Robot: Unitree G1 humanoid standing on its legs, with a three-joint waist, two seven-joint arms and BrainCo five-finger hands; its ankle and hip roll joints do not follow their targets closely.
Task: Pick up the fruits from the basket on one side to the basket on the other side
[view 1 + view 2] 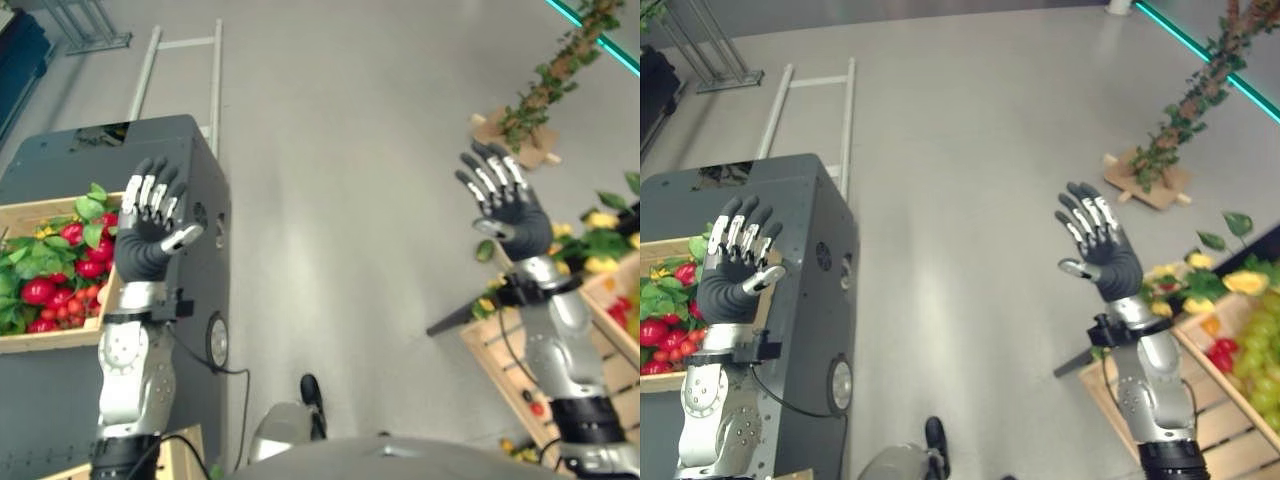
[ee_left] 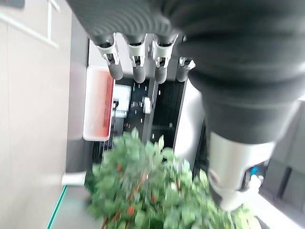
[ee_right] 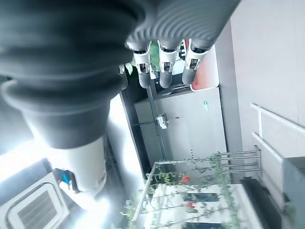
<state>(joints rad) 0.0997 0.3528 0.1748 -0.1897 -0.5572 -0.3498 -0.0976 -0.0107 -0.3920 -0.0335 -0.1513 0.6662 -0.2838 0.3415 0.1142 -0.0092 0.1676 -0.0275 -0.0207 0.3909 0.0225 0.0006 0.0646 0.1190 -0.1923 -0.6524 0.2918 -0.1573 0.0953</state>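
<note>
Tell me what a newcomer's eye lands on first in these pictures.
Both hands are raised with fingers spread and holding nothing: the left hand over the dark cabinet, the right hand above bare floor. Next come the crate of red fruit and green leaves on that cabinet, and the crate of yellow and green fruit at far right.

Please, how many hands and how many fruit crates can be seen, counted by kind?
Hands: 2, the left hand and the right hand, both raised with straight fingers and holding nothing.
Crates: 4, the left crate with red fruit and leaves, the right crate with grapes and yellow fruit, the slatted crate beside it, and one partly seen at bottom left.
Total: 6.
</note>
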